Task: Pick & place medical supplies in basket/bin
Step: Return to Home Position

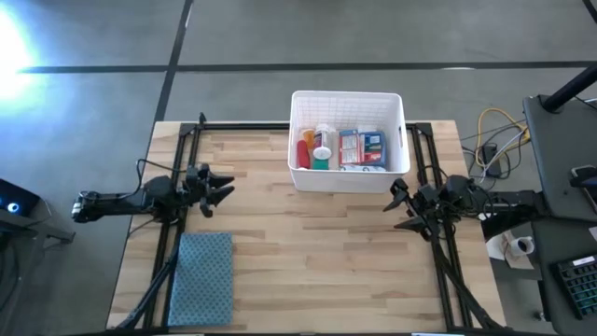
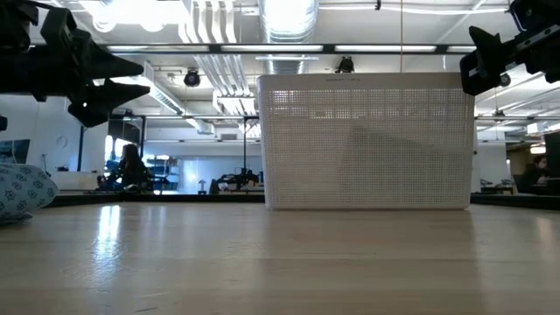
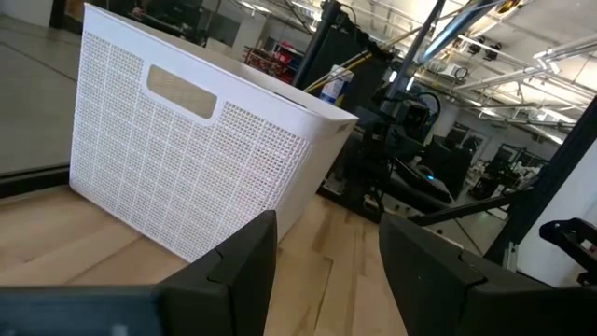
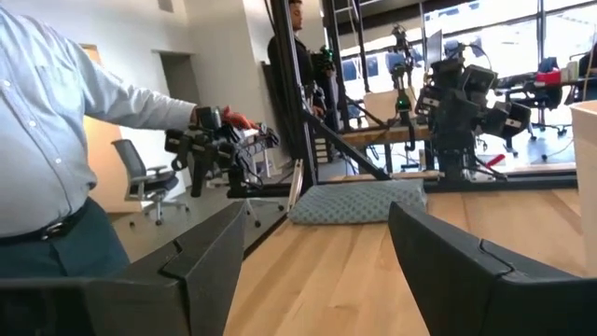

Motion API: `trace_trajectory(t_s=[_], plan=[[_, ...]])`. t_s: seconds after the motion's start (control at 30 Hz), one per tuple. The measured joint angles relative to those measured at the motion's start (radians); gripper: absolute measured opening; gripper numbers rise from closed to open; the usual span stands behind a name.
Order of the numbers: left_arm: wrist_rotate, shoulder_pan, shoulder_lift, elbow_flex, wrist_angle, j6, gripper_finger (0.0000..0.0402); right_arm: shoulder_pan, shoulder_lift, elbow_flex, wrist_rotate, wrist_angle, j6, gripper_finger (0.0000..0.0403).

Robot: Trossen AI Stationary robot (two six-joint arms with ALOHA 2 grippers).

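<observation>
Supplies (image 1: pixel 340 149) lie inside the bin (image 1: pixel 347 95), and the left gripper (image 1: pixel 227 188) and right gripper (image 1: pixel 396 205) flank it, fingers apart, empty.

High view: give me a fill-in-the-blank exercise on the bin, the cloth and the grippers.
1. The medical supplies lie ____ the bin.
2. The cloth lies on the ____ arm's side of the table.
3. The left gripper and the right gripper are both ____, holding nothing.
Missing words: inside; left; open.
</observation>
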Motion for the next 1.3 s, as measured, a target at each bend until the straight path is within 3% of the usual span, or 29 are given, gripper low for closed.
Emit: trace_trajectory(t_s=[0.33, 1.3], plan=[[0.000, 0.000, 0.021, 0.003, -0.006, 0.000, 0.0171, 0.000, -0.001, 0.000, 0.000, 0.001, 0.000, 0.0253], [-0.001, 0.000, 0.243, 0.003, -0.003, 0.000, 0.0171, 0.000, -0.001, 0.000, -0.001, 0.001, 0.000, 0.0256]])
